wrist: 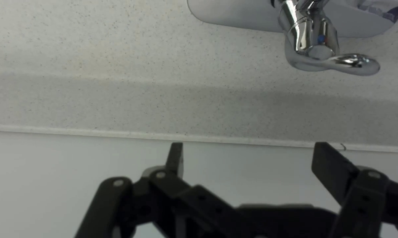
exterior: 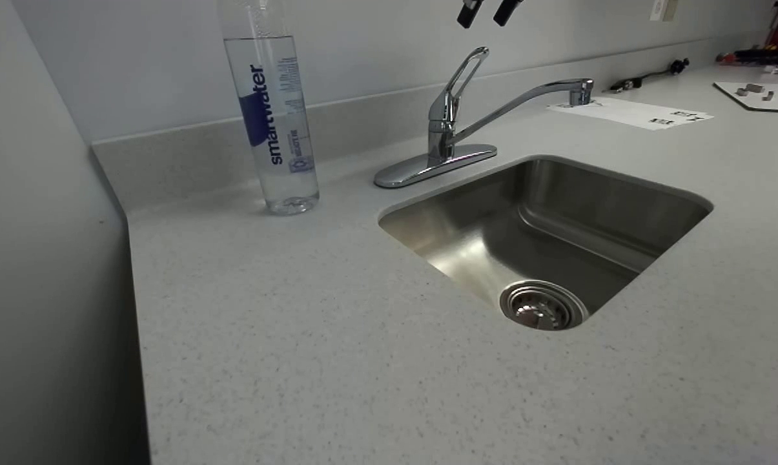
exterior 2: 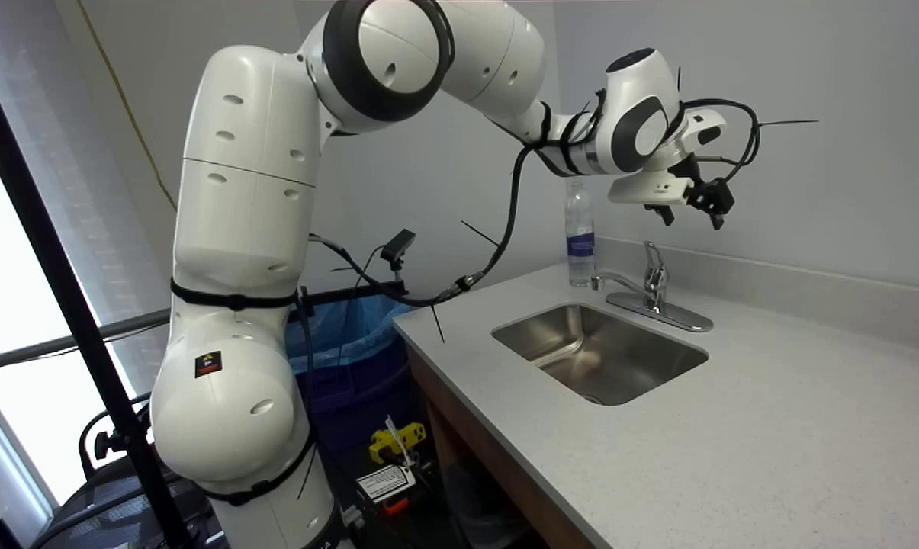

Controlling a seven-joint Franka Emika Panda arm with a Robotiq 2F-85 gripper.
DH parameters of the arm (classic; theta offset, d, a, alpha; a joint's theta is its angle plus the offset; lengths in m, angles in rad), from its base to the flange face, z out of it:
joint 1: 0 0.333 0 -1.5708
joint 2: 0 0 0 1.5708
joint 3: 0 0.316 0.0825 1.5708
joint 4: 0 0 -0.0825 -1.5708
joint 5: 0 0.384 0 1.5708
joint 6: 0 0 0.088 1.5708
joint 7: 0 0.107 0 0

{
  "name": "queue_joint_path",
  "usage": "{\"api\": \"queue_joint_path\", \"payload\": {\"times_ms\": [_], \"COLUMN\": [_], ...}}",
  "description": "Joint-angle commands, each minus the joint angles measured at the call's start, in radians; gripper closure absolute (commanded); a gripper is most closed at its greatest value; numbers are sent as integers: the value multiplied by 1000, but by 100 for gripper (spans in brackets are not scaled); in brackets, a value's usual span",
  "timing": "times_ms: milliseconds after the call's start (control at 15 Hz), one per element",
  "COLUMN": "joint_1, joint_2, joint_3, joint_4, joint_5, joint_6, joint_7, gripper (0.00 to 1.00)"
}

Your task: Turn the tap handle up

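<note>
The tap handle is a chrome lever with a slot through it, on top of the faucet's round base. It slants upward in both exterior views and also shows in an exterior view. In the wrist view the tap handle is at the upper right, off to the side of my fingers. The long spout reaches out over the sink side. My gripper is open and empty. In both exterior views the gripper hangs above the handle, apart from it and close to the wall.
A tall water bottle stands on the counter near the faucet. A steel sink is set in front of it. The backsplash and wall are close behind. A paper sheet lies farther along the counter.
</note>
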Motion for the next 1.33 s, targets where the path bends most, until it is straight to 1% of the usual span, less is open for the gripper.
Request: {"api": "queue_joint_path", "payload": {"times_ms": [0,333,733,1267], "joint_1": [-2,-6,-2,20], "joint_2": [-106,-222,-367,-558], "joint_3": [12,26,33,17], "joint_4": [-119,-239,-412,-619], "joint_5": [20,43,73,122], "joint_6": [8,10,23,32], "joint_7": [-16,-37,-82,-149], "gripper": [0,0,0,0]}}
